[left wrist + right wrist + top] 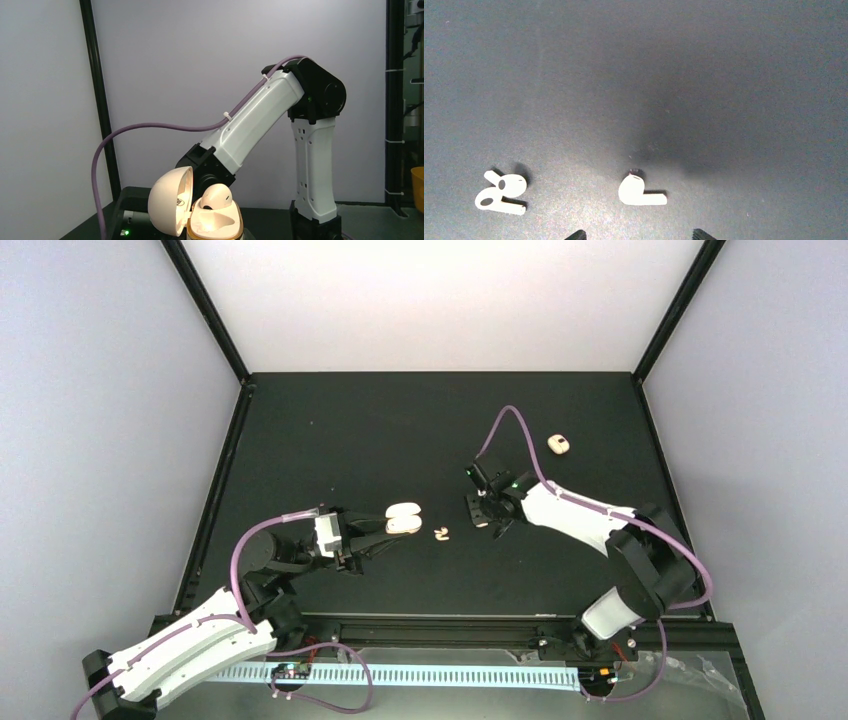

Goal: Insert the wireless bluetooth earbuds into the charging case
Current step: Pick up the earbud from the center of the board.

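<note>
My left gripper (393, 531) is shut on the cream charging case (403, 519) and holds it with the lid open. In the left wrist view the lid (167, 207) leans left and one earbud (216, 196) sits in the base (216, 224); the slot beside it is empty. Two earbuds (441, 534) lie touching each other on the mat just right of the case, and show in the right wrist view (501, 192). My right gripper (488, 517) is open, its fingertips (576, 234) either side of a single earbud (639, 192) lying flat on the mat.
A second small cream case (559, 445) lies at the back right of the black mat (400, 430). Black frame posts and grey walls bound the mat. The right arm (270, 120) stands behind the held case in the left wrist view.
</note>
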Controlling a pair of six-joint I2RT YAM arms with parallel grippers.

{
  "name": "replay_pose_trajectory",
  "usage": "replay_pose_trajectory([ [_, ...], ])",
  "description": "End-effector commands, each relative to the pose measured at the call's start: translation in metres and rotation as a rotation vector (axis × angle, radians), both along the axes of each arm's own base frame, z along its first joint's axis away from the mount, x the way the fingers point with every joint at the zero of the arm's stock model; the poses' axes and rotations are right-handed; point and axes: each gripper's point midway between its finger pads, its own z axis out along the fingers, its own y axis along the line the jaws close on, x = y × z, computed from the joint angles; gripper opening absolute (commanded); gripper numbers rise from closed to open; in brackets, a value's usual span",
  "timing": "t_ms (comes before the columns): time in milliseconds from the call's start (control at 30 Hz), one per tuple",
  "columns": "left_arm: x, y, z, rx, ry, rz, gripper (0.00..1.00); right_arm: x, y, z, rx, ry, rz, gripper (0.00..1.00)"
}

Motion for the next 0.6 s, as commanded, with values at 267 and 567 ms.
replay_pose_trajectory([
  [267, -0.001, 0.004, 0.015, -0.018, -0.027, 0.013, 0.02, 0.024, 0.04, -0.005, 0.086, -0.016, 0.153, 0.62],
  [567, -0.001, 0.005, 0.016, -0.023, -0.029, 0.014, 0.02, 0.008, 0.03, -0.028, 0.058, 0.063, 0.135, 0.63],
])
